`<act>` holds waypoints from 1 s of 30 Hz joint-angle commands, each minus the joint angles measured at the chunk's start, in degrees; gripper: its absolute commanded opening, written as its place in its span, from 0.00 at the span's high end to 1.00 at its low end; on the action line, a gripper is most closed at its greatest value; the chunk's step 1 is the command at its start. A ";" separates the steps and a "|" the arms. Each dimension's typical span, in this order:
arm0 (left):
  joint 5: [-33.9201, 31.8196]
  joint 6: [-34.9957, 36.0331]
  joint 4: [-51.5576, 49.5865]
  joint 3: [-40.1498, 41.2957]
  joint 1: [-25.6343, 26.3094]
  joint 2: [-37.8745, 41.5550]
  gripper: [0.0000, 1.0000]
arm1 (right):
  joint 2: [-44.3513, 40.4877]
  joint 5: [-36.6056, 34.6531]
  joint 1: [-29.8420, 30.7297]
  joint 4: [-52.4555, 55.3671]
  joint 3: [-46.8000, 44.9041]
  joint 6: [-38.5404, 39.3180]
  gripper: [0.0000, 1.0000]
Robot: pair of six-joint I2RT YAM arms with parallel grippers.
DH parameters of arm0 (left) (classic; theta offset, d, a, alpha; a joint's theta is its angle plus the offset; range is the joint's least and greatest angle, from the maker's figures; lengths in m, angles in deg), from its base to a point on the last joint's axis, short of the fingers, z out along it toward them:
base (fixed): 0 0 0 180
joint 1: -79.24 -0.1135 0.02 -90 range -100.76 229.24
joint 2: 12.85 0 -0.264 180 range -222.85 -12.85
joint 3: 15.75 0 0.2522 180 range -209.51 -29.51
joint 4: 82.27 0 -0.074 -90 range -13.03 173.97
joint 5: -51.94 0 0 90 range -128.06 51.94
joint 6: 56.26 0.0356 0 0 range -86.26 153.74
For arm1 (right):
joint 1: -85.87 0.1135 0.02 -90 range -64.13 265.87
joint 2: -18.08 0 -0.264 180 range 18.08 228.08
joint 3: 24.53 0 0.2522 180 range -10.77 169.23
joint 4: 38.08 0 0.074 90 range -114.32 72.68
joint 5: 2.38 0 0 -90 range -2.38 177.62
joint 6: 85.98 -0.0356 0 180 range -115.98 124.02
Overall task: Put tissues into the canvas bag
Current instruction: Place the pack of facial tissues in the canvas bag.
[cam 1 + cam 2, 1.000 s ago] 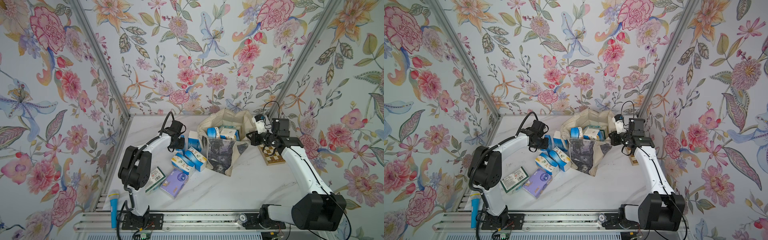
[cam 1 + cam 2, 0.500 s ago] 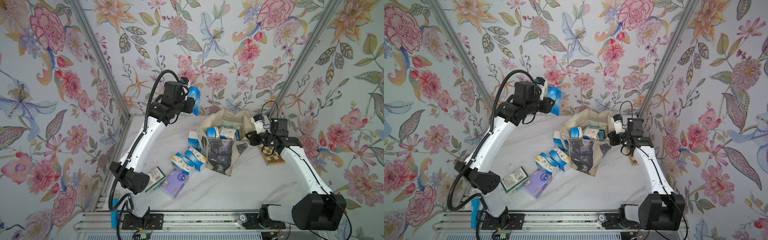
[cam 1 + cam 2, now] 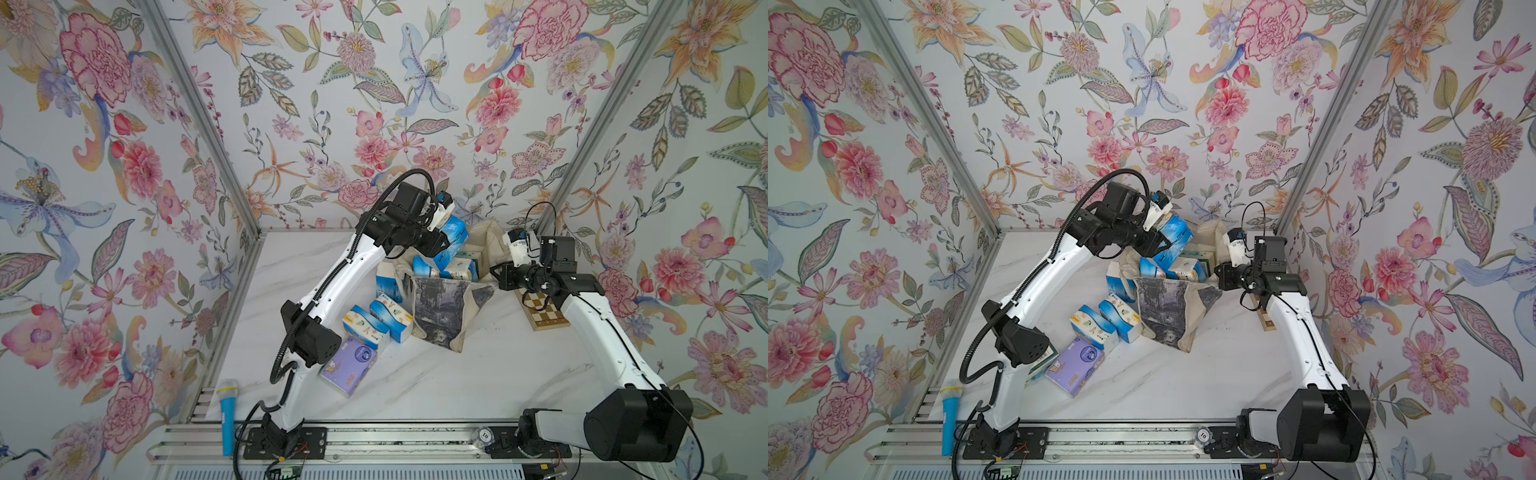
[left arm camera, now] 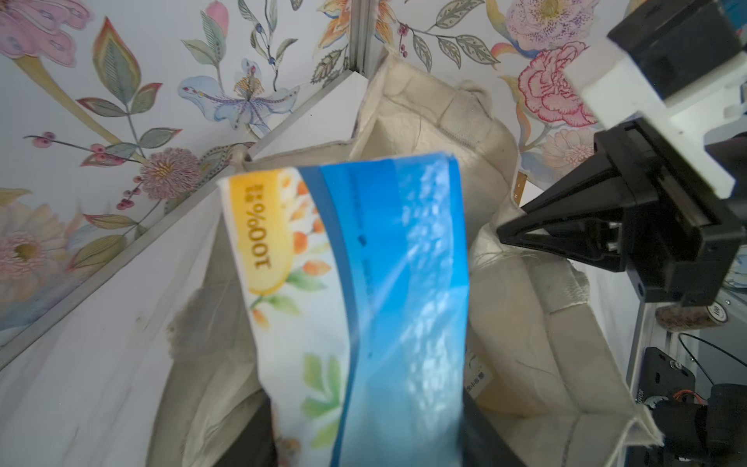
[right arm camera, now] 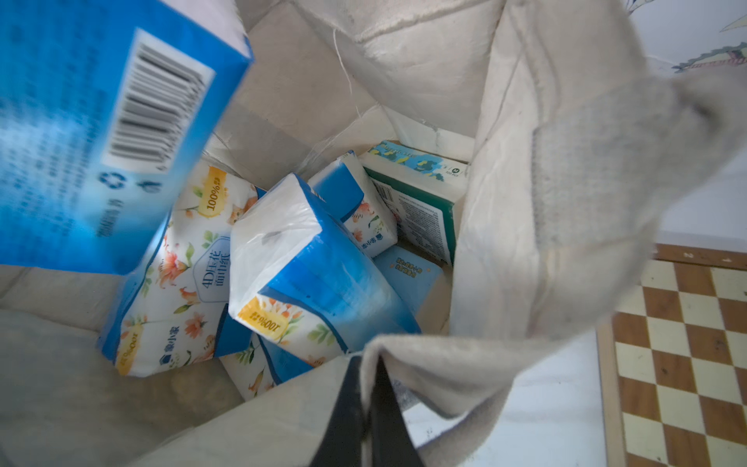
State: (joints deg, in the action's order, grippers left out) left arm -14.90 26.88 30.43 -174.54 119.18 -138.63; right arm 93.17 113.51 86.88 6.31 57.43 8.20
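My left gripper (image 3: 444,248) (image 4: 364,424) is shut on a blue-and-white floral tissue pack (image 3: 452,237) (image 4: 355,283), which hangs tilted just over the open mouth of the cream canvas bag (image 3: 440,316) (image 4: 424,113). The pack looks blurred. My right gripper (image 3: 496,276) (image 5: 366,388) is shut on the bag's rim and holds the mouth open. Several tissue packs (image 5: 315,275) lie inside the bag. On the table left of it are two blue floral packs (image 3: 365,328), one upright pack (image 3: 388,282) against the bag and a lilac pack (image 3: 349,365).
A wooden chessboard (image 3: 544,311) (image 5: 687,343) lies right of the bag, under my right arm. A blue toy microphone (image 3: 227,411) rests at the front left edge. A green-white pack (image 3: 1042,361) peeks out below my left arm's elbow. Flowered walls enclose three sides.
My left arm lifted a blue pack from beside the bag, swung it up high and brought it down right to the bag's mouth. The right gripper stayed shut on the rim.
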 commanded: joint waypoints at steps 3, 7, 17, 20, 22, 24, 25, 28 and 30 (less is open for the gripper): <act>5.25 -2.06 5.99 -0.84 0.34 -2.13 0.49 | -1.34 3.50 1.21 -1.40 1.02 -3.29 0.93; 7.87 -5.92 8.61 -1.45 0.88 -5.58 0.50 | -2.13 4.28 2.32 -3.86 -0.52 -4.86 0.92; 7.02 -13.35 10.59 -2.45 2.05 -11.31 0.52 | -2.65 1.55 2.25 -4.18 -0.29 -5.06 0.93; 6.90 -14.81 11.84 -2.54 2.98 -12.51 0.52 | -2.58 0.80 2.06 -4.19 -0.36 -5.14 0.92; 6.24 -15.51 12.14 -2.83 3.80 -13.56 0.52 | -2.58 0.63 1.97 -4.26 -0.46 -5.23 0.92; 5.96 -16.03 12.40 -2.97 4.64 -14.48 0.52 | -2.53 0.56 1.88 -4.39 -0.53 -5.24 0.92; 5.72 -16.21 12.49 -2.98 5.17 -14.87 0.52 | -2.51 0.51 1.88 -4.36 -0.53 -5.17 0.92; 4.62 -16.43 12.31 -2.98 6.26 -15.69 0.50 | -2.10 0.56 1.73 -4.44 -0.32 -5.23 0.92; 3.12 -16.23 11.79 -2.98 6.72 -16.02 0.48 | -2.05 0.57 1.71 -4.58 -0.18 -5.23 0.92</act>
State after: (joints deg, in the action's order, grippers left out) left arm -10.86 12.11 46.78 -177.80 123.14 -150.67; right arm 92.32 112.22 88.33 3.84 57.26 3.48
